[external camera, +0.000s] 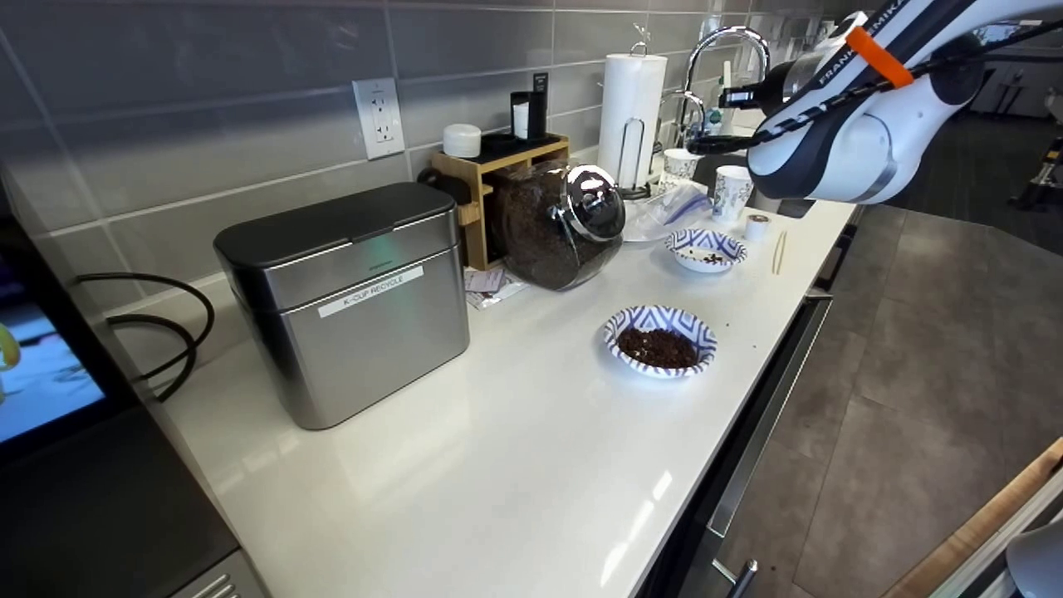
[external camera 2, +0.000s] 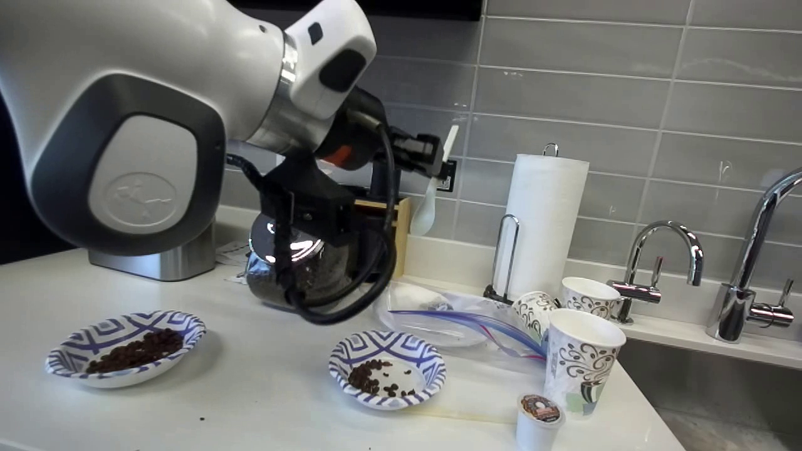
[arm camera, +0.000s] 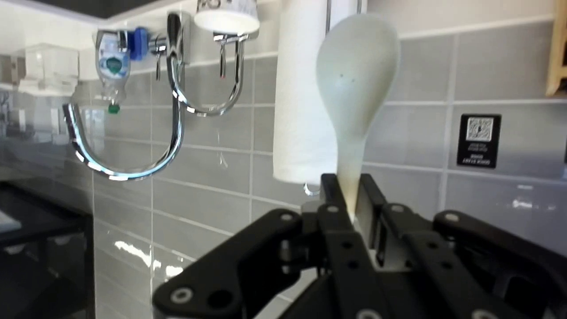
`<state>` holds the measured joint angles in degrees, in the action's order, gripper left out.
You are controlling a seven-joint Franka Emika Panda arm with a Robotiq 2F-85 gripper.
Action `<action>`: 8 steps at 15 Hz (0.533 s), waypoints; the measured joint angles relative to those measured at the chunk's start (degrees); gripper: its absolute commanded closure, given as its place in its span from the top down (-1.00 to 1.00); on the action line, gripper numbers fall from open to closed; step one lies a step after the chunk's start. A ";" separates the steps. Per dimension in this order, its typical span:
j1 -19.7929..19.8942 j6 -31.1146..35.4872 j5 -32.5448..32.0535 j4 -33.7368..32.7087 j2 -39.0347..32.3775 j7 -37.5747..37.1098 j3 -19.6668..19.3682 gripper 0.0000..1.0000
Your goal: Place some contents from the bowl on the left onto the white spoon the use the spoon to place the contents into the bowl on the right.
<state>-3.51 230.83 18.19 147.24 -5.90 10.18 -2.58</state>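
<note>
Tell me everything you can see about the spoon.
The spoon is white, perhaps plastic, with a broad rounded scoop narrowing into a slim handle. Two tiny dark specks show on the scoop in the wrist view. The end effector grips it partway along the handle, up off the counter; an exterior view shows it steeply tilted, scoop down and handle tip up. Nothing else appears to touch it.

Glossy white rounded robot arm [external camera 2: 207,56], dark grey surround [external camera 2: 212,144] framing a pale grey embossed cap [external camera 2: 144,153], silver metal collar [external camera 2: 282,116], black "FRANK" lettering [external camera: 835,71], bright orange band [external camera: 880,58], thick black cable [external camera 2: 329,316], black jointed gripper [arm camera: 351,195] with round silver screws [arm camera: 181,295]
</note>
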 measured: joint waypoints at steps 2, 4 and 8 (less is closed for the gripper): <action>1.08 -6.18 -3.00 1.10 1.10 -2.51 -0.02 -0.93; 2.02 -12.15 -5.55 1.62 2.45 -4.31 -0.03 -0.93; 3.28 -22.60 -10.31 1.74 5.02 -7.37 -0.11 -0.93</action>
<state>-0.23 208.23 7.88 148.98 -0.88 2.81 -2.70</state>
